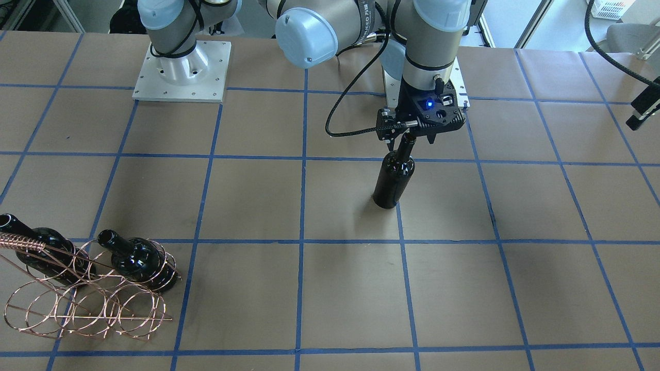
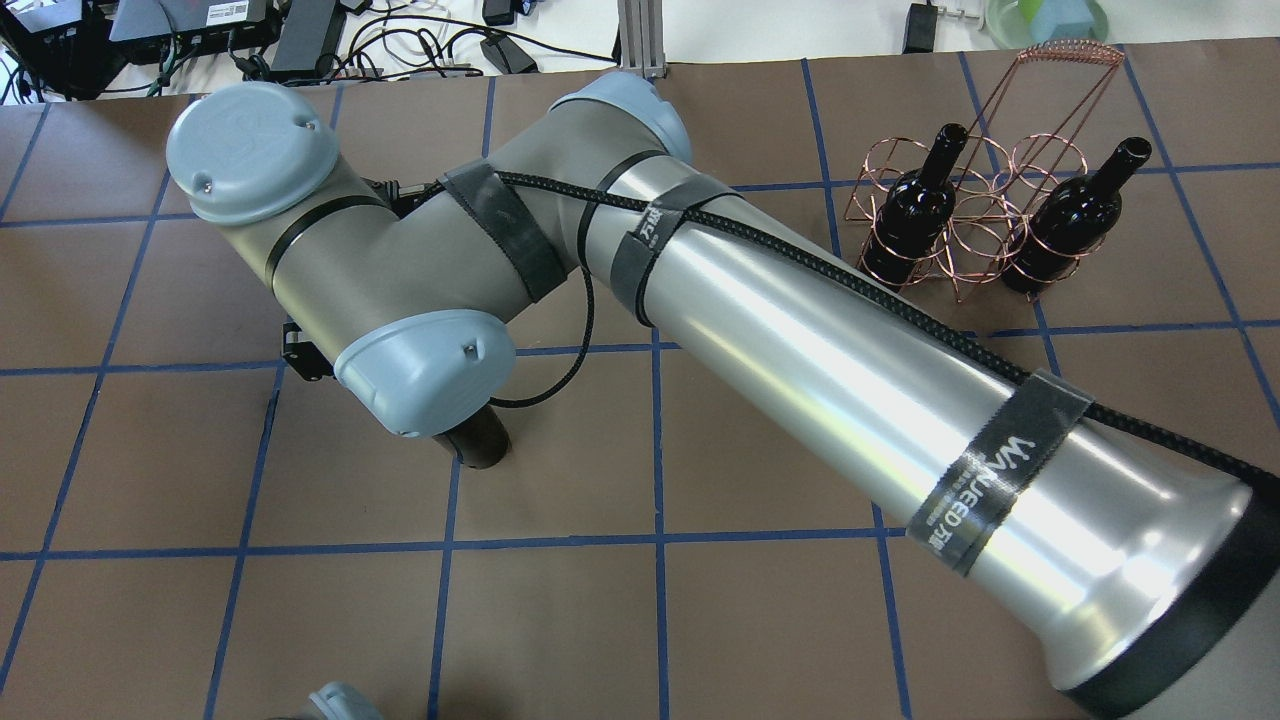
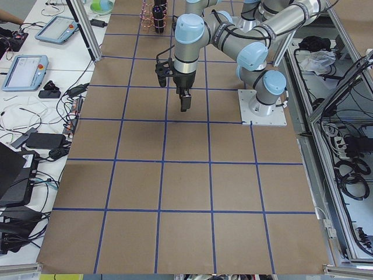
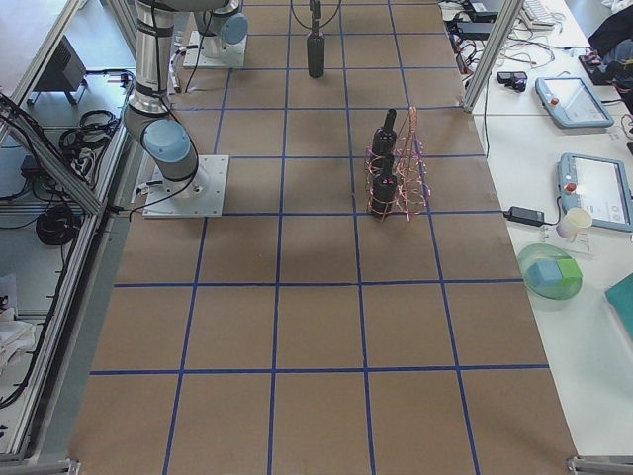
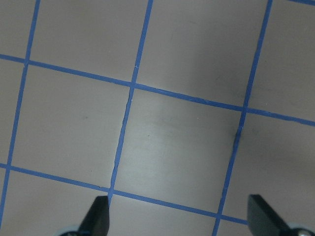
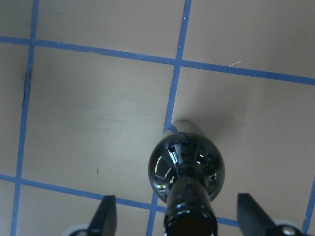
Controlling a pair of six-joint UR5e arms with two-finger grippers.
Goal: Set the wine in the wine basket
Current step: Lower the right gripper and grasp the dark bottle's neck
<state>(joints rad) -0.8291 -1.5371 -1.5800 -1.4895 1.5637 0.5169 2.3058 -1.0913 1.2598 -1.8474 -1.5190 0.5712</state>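
Note:
A glossy near-black wine bottle (image 1: 394, 178) stands upright on the table; its base also shows in the overhead view (image 2: 485, 447). My right arm reaches across the table, and my right gripper (image 1: 412, 138) sits over the bottle's neck. In the right wrist view the gripper (image 6: 179, 216) is open, with both fingertips wide of the neck (image 6: 189, 216) and not touching it. The copper wire wine basket (image 1: 87, 304) stands far off and holds two more bottles (image 2: 915, 215) (image 2: 1065, 225). My left gripper (image 5: 179, 219) is open and empty over bare table.
The table is brown paper with a blue tape grid (image 1: 301, 242). The right arm's long silver link (image 2: 850, 400) spans the overhead view and hides much of the table. Two arm base plates (image 1: 180, 72) stand at the robot's edge. Operator desks (image 4: 574, 148) flank the far side.

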